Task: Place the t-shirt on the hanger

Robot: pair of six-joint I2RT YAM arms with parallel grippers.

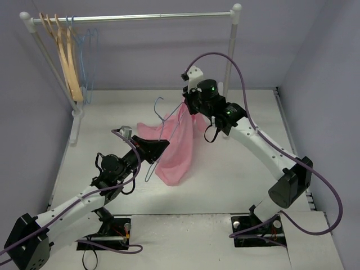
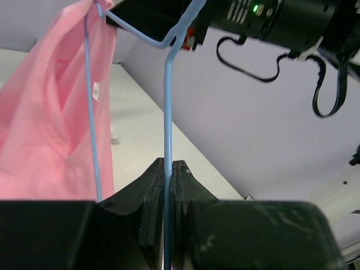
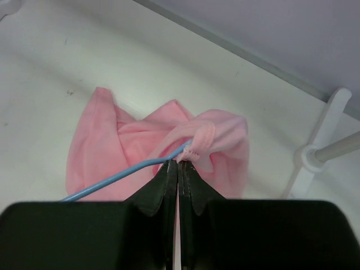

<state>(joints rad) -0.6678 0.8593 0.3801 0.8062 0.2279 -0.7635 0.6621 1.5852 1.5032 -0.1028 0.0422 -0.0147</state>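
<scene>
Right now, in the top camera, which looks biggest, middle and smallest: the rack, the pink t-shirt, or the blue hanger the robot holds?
1. rack: widest by far.
2. t-shirt.
3. hanger: about as long as the t-shirt, but only thin wire and partly hidden, so unsure.

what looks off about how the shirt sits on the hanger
The t-shirt hangs bunched and lopsided from one end of the hanger, not spread across it. The right gripper pinches the cloth at that end; the left gripper clamps the hanger's wire.
</scene>
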